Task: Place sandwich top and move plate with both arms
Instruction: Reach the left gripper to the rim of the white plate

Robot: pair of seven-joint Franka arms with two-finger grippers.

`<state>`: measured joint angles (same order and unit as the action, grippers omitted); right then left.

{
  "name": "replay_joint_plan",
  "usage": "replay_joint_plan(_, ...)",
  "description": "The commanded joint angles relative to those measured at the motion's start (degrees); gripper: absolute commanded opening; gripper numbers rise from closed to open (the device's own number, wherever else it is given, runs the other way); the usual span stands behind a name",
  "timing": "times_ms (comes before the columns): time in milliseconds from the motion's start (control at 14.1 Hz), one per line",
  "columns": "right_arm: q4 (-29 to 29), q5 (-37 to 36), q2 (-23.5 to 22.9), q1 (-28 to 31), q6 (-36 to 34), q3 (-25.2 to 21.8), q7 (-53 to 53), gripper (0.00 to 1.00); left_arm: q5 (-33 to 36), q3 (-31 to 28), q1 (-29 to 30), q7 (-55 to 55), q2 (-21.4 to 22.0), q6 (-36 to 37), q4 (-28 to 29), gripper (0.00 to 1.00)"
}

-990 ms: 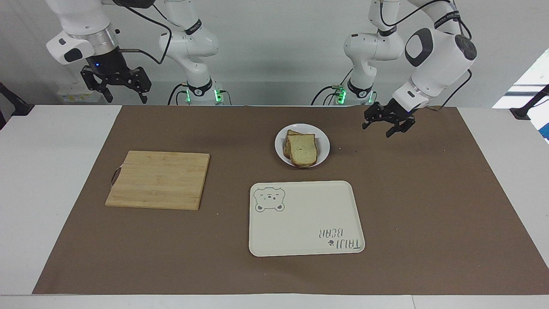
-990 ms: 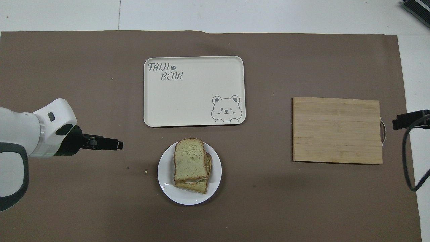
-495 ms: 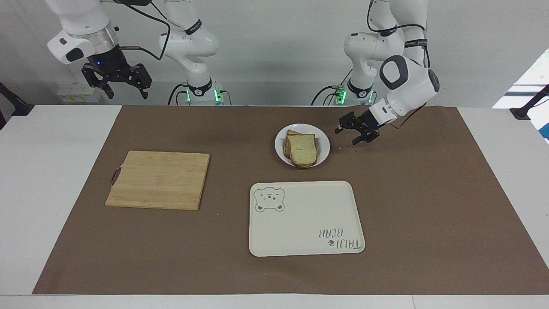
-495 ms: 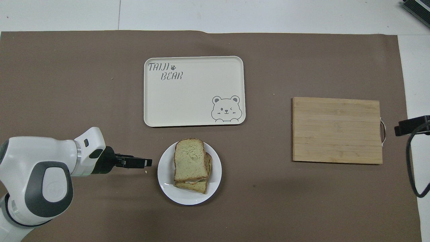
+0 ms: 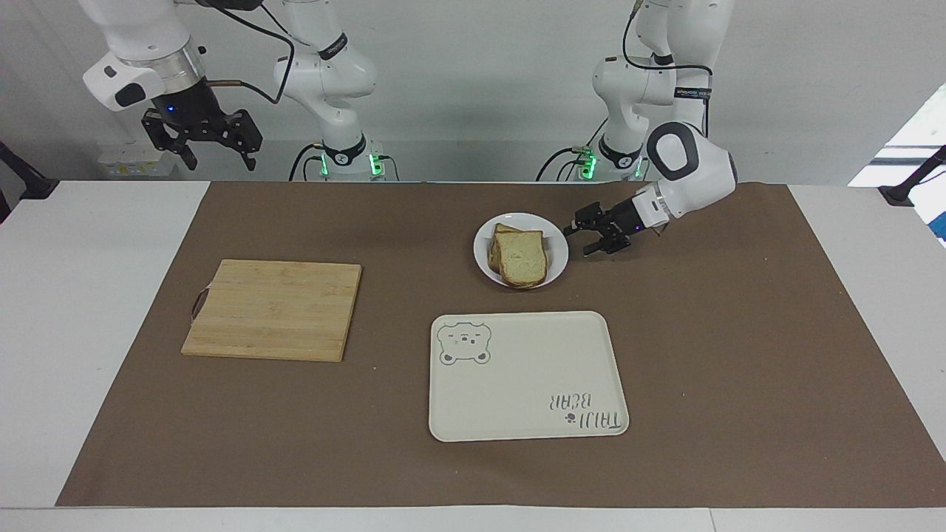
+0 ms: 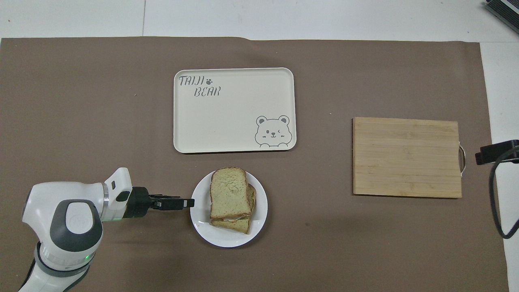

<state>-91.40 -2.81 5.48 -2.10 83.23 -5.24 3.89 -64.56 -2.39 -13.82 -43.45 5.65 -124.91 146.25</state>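
The cream tray carries the words "TAIJI BEAR" with a small paw print in one corner and a winking bear's face in the corner diagonally across from it; in the overhead view the lettering reads upright, so it faces the robots. The tray lies flat on the brown mat that covers the counter, farther from the robots than the plate and just apart from it. The sandwich top lies on the stack of bread on the plate, its long axis running away from the robots, rounded end toward the tray and square end toward the robots; it sits slightly askew on the slice beneath, whose edge shows at the side toward the right arm's end and at the robot-side end. A wooden cutting board with a small handle lies well apart from the plate, toward the right arm's end of the counter. The left hand is above the table, slanting down toward the plate's rim on the left arm's side, its fingers apart; whether they touch the rim cannot be told. The right hand hangs high above the right arm's end of the counter with its fingers spread wide, and that arm waits.
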Motion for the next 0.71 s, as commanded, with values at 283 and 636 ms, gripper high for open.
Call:
replay_joint_plan(283,-0.1,1.8,0.2,0.4,0.8,-0.1,1.4,1.00,-12.6,-0.2,-0.7,-12.4,-3.3,-0.5,4.2,0.59)
replay_joint_plan(636,0.1,3.6,0.1,0.9,0.9,-0.3,1.0,1.00,-18.6,-0.2,-0.6,-17.4,-3.2,1.6,6.6,0.43)
